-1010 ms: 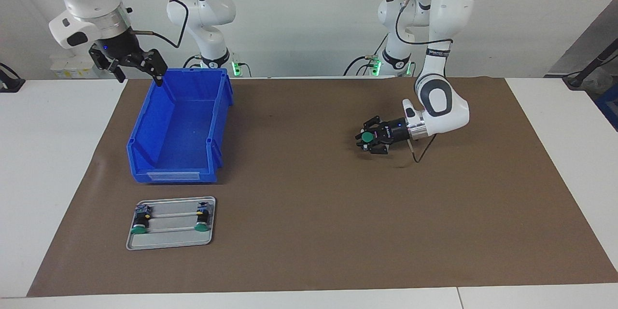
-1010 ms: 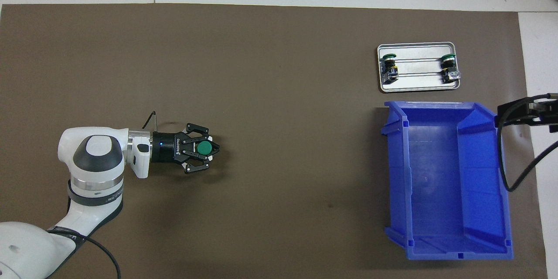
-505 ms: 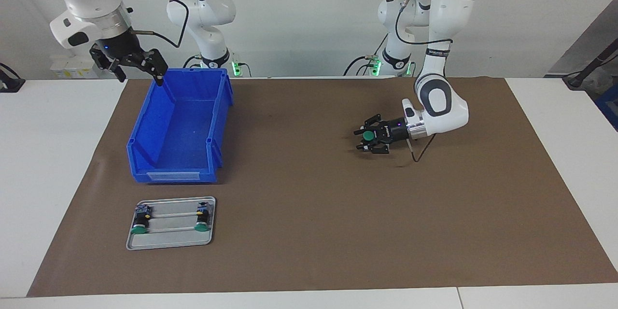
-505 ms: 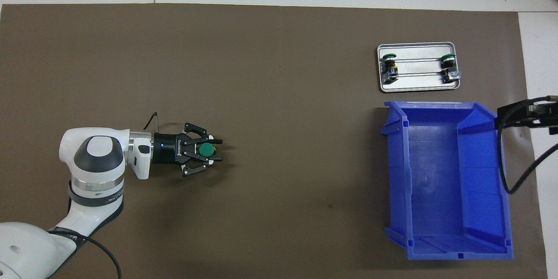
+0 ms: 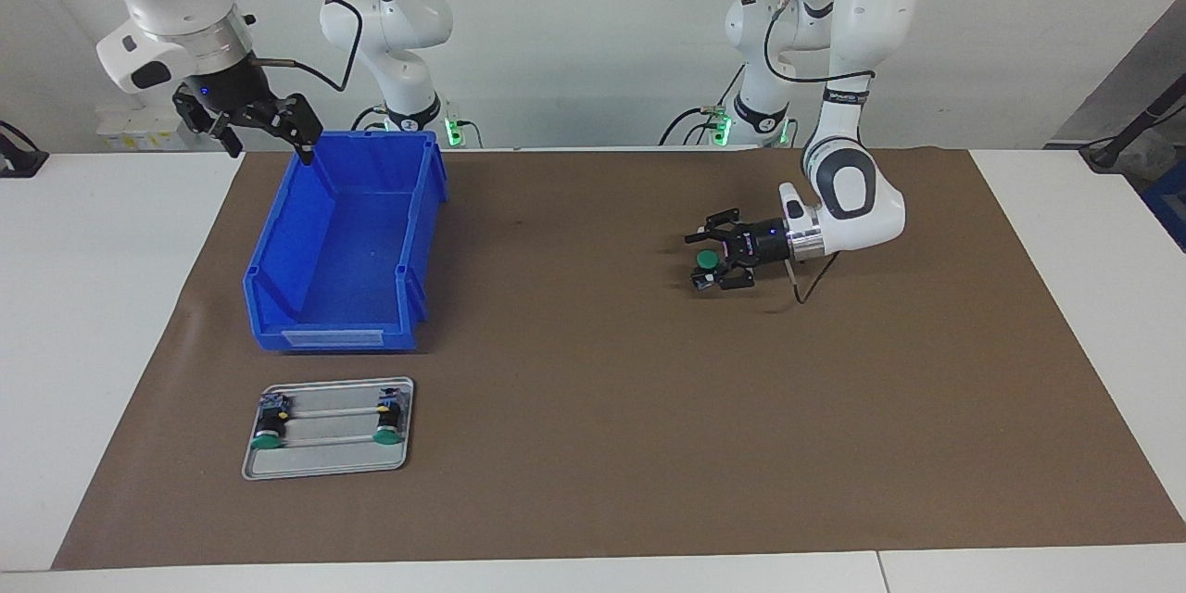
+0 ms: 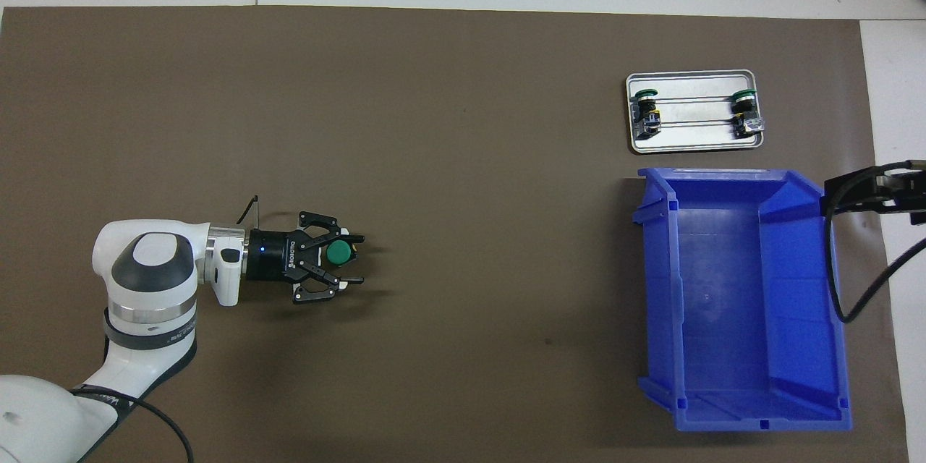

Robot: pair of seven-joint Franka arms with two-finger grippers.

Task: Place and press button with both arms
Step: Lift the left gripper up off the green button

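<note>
A green-capped button (image 5: 709, 259) stands on the brown mat (image 5: 593, 445), cap up, toward the left arm's end of the table; it also shows in the overhead view (image 6: 338, 252). My left gripper (image 5: 695, 261) lies low and level around it, fingers spread, with the button between them and off-centre (image 6: 359, 259). My right gripper (image 5: 267, 148) is open and empty, held up over the end of the blue bin (image 5: 324, 338) farthest from the robots. In the overhead view only its edge (image 6: 872, 188) shows.
A metal tray (image 5: 324, 459) with two more green buttons (image 5: 267, 440) (image 5: 387, 434) lies farther from the robots than the open blue bin (image 6: 832, 304). The tray (image 6: 691, 139) also shows in the overhead view. The mat covers most of the table.
My left gripper's fingers have spread apart from the button and let it go, and the hand has shifted slightly. The button stays in place. The right arm has barely moved.
</note>
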